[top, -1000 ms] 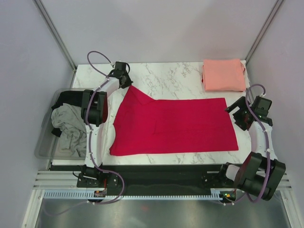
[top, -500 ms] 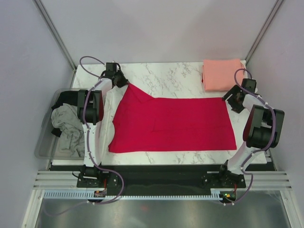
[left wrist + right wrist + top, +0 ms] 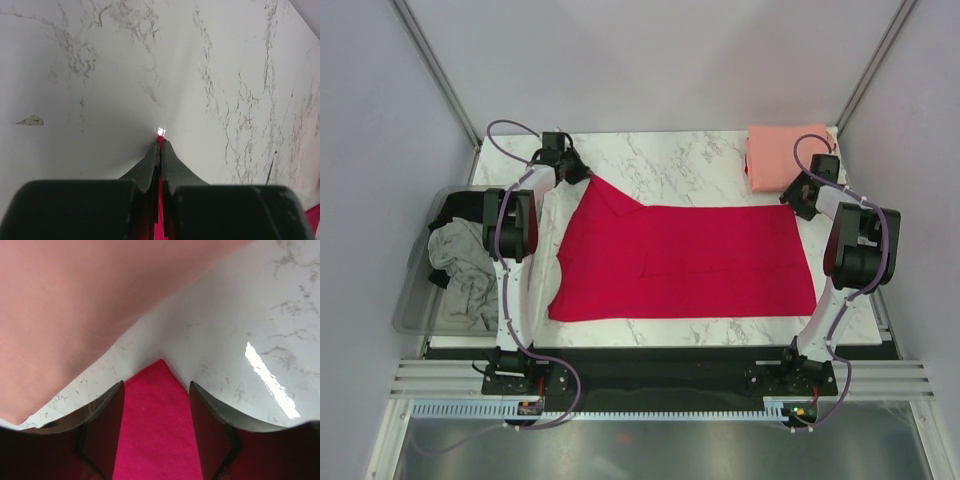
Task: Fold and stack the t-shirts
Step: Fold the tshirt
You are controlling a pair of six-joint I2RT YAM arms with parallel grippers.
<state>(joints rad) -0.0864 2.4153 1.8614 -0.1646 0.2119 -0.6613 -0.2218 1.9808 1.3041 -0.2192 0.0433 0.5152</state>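
A crimson red t-shirt (image 3: 685,265) lies spread flat across the marble table (image 3: 690,165). My left gripper (image 3: 582,175) is shut on its far left corner, and in the left wrist view a thin strip of red cloth (image 3: 160,200) runs between the closed fingertips of that gripper (image 3: 160,145). My right gripper (image 3: 790,200) is at the shirt's far right corner. In the right wrist view its jaws (image 3: 156,390) stand open, one on each side of the red corner (image 3: 155,430), which lies on the table. A folded salmon pink t-shirt (image 3: 782,157) (image 3: 70,300) rests at the back right.
A clear plastic bin (image 3: 415,315) hangs off the table's left edge with a crumpled grey t-shirt (image 3: 460,265) and a black t-shirt (image 3: 460,207) inside. The pink shirt lies just beyond the right gripper. Grey walls enclose the table.
My right arm has swung from the table's right edge up to the red shirt's far right corner, and its jaws have narrowed. The left gripper drew the far left corner slightly outward, then held still.
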